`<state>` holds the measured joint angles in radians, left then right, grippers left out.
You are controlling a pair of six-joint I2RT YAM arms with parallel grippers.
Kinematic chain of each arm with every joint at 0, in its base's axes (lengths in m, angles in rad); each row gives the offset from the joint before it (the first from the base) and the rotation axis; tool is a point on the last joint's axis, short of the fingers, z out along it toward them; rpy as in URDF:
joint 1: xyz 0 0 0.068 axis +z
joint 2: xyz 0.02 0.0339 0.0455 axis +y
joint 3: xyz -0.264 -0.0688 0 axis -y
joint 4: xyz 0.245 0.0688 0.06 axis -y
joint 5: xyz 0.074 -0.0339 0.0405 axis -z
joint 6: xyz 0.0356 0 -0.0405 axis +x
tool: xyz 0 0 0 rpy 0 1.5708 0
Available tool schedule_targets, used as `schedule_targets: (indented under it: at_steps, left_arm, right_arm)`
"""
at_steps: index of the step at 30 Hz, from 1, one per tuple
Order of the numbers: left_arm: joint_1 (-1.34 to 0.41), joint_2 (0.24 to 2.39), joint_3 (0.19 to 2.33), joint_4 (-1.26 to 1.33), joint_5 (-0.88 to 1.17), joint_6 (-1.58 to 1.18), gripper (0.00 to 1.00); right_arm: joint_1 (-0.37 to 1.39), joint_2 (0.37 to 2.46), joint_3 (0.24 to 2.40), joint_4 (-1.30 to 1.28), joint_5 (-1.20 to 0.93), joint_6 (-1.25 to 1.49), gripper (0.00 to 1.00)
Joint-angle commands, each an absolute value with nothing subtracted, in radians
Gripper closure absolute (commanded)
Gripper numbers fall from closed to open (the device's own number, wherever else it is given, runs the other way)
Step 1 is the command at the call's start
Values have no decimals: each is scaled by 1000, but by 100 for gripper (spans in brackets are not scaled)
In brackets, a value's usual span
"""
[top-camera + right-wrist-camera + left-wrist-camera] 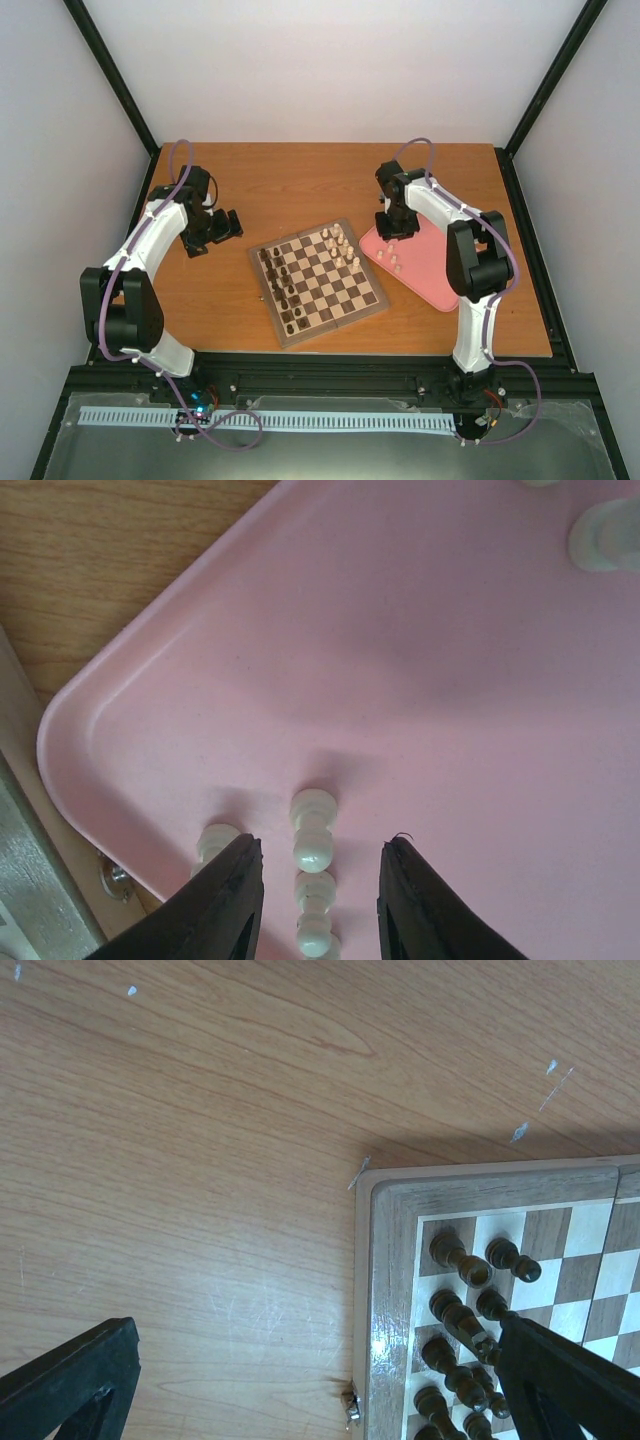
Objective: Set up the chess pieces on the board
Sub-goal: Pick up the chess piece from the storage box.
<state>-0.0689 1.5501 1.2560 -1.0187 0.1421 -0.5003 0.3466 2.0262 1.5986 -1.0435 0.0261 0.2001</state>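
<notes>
So the right jaws are apart, nothing clamped, straddling a pale piece (pixel 313 845) on the pink tray (pixel 420 660). The left jaws are wide apart & empty too, over the worktop (pixel 180 1160) by a corner of the board (pixel 385 1290).

Worries, imo: a 2nd piece (pixel 315 920) sits in line w/ the one I'm after, so closing could pinch both or neither. A 3rd piece (pixel 216 840) is just beside one jaw and prob gets bumped. The heads are round, so a grip landing high could squirt the piece out sideways, and the tray looks smooth, so anything nudged will skate. Can't tell if they're standing or tipped from this angle tbh.

Rest of the chess pieces (pixel 340 245): several on the board's far-right rows, a few on the tray.

Materials: pieces are glossy cream w/ ball tops & collars. Tray is pink plastic by the look of it, w/ rounded corners & a raised lip. Board is wood checks w/ a brown border, and the dark pieces (pixel 455 1255) look turned too. Worktop is scuffed wood-grain.
</notes>
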Motion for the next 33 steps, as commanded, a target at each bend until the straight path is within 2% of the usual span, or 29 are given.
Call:
schedule_targets:
  at_steps: [1,12,19,25,31,33]
  left_arm:
    - [-74,1565,1299,-1024,138,-513,0]
    - [-75,1565,1297,-1026,136,-516,0]
    - [-75,1564,1290,-1027,135,-515,0]
    - [-75,1568,1283,-1023,137,-511,0]
    - [-75,1564,1279,-1020,147,-513,0]
    - [-74,1563,1283,-1024,145,-510,0]
  right_arm:
    - [340,2034,1564,-1012,1,183,67]
    - [327,2057,1536,-990,-20,183,68]
    - [323,2079,1532,-986,-39,179,74]
    - [324,2076,1536,-988,-34,178,82]
    - [322,2063,1542,-997,-11,180,96]
    - [322,2045,1558,-1005,12,180,97]
